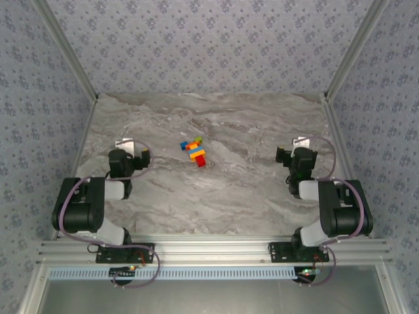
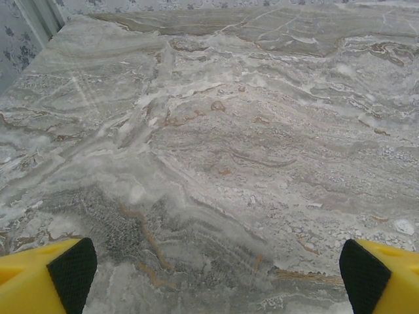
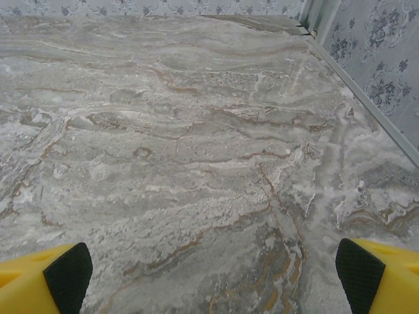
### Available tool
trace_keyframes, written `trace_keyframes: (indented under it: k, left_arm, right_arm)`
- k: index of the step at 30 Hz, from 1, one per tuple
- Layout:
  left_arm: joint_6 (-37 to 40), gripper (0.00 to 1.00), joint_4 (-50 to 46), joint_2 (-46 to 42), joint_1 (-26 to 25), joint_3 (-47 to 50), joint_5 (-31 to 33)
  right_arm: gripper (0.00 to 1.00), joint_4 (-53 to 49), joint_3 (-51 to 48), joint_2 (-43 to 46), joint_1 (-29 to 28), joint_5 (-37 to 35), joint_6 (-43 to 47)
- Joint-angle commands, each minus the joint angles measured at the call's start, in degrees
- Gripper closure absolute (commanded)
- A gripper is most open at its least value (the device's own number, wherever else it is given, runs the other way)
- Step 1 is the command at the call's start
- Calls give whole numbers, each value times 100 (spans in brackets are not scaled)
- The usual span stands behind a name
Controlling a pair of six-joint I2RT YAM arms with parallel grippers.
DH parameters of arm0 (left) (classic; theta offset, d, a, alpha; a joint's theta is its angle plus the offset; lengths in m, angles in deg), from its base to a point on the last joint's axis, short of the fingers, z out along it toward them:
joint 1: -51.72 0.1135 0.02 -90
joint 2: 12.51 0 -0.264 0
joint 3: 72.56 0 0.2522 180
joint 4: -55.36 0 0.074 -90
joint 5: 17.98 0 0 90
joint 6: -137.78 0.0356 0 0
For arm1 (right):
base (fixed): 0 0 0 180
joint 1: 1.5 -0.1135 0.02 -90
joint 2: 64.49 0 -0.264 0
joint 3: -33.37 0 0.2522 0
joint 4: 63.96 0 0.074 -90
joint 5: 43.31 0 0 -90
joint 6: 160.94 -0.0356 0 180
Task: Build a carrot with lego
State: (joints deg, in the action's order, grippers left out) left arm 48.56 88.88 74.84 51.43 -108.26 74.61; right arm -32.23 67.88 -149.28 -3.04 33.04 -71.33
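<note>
Closest in, a ribbed aluminium rail [image 1: 216,252] along the table edge, with both arm bases bolted to it and purple cables looping off each one. Just past that, the left arm [image 1: 85,209] and the right arm [image 1: 337,212], each folded back on itself.

Next up, the left gripper [image 1: 129,149] over the left part of the marble tabletop [image 1: 229,196], pointing away from the rail, jaws spread wide and holding nothing. From its wrist camera, yellow fingers with black pads [image 2: 73,268] down in the two bottom corners, veined grey stone between them. Same deal for the right gripper [image 1: 298,149] on the right side: spread wide, holding nothing, black pads [image 3: 69,271] far apart over bare marble.

Further out, roughly midway between the two grippers, the lego [image 1: 194,152]: a small bunch of bricks lying on the stone, lime green at the far end, orange and blue in the middle, red at the near end, plus a blue bit sticking out to the left. Way too tiny to tell whether clicked together or just lying against each other. Well apart from both grippers, with open marble all round it.

At the back and sides, slanted metal frame posts [image 1: 65,49] and flowery blue-grey wallpaper [image 1: 209,46].
</note>
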Motion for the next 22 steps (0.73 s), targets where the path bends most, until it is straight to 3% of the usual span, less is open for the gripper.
trace_keyframes:
  k: [1,2,3,5,10,22]
  left_arm:
    - [-112,2,-53,39,73,-153,-101]
    - [-112,2,-45,40,66,-153,-101]
    - [-113,3,-53,34,76,-153,-101]
    - [-119,2,-53,44,82,-153,-110]
    - [-113,2,-62,40,88,-155,-119]
    - [-119,2,-59,42,91,-154,-127]
  right_arm:
    - [0,1618,-589,-344,-69,-43,219]
    - [0,1980,-704,-380,-198,-199,329]
    - [0,1623,-675,-177,-296,-260,384]
    - [0,1747,-667,-289,-268,192,560]
    - [0,219,65,-243,160,768,200]
    - [0,135,112,-244,286,968,126]
